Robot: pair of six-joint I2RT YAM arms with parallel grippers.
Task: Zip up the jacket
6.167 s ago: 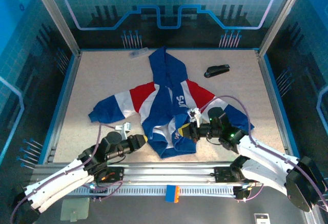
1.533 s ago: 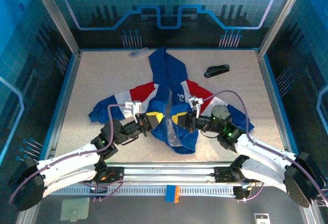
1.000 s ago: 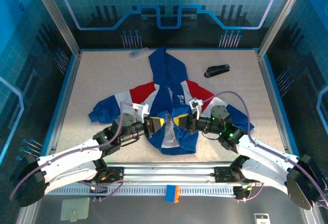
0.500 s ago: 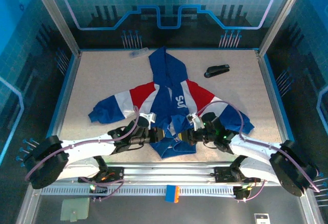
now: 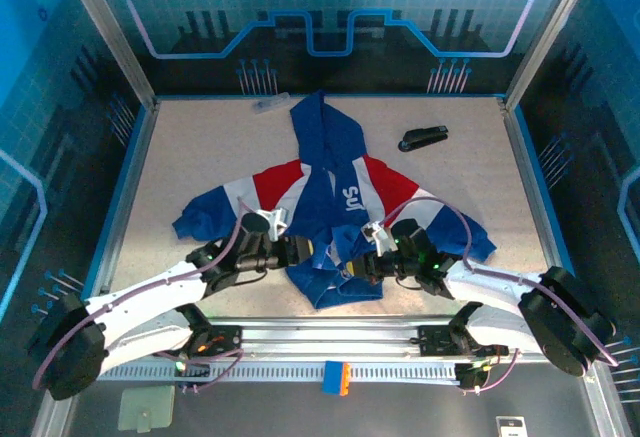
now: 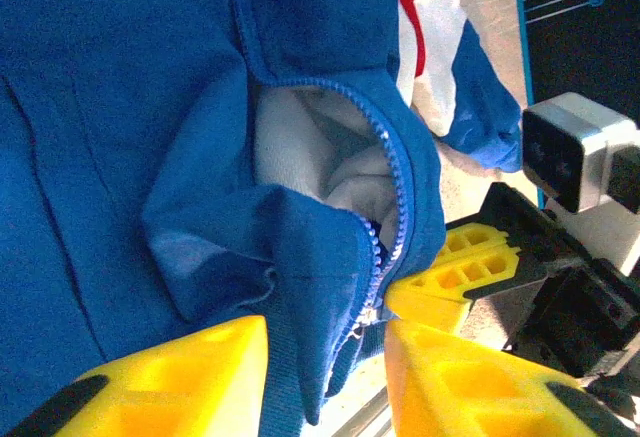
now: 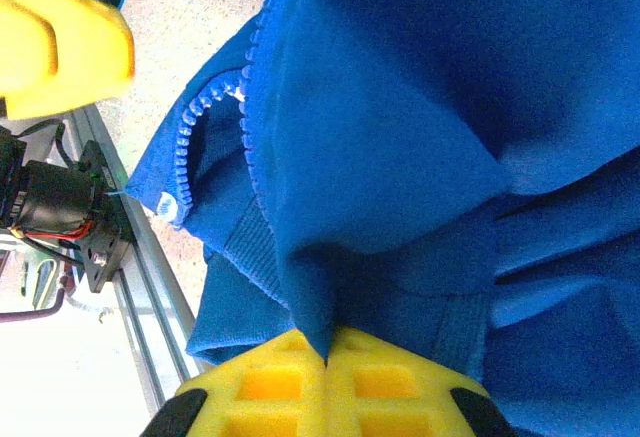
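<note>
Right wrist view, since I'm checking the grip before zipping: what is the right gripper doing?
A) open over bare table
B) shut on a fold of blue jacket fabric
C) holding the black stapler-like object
B: the right gripper has its yellow pads together, pinching a fold of the jacket.

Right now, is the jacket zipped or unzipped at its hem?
Unzipped: the jacket's zipper teeth gape apart, with white lining showing between.

The left pincer, which sat at the left edge of the jacket, now faces the right pincer across the front opening. The hem between them, lifted and bunched a second ago, lies lower and flatter again.
</note>
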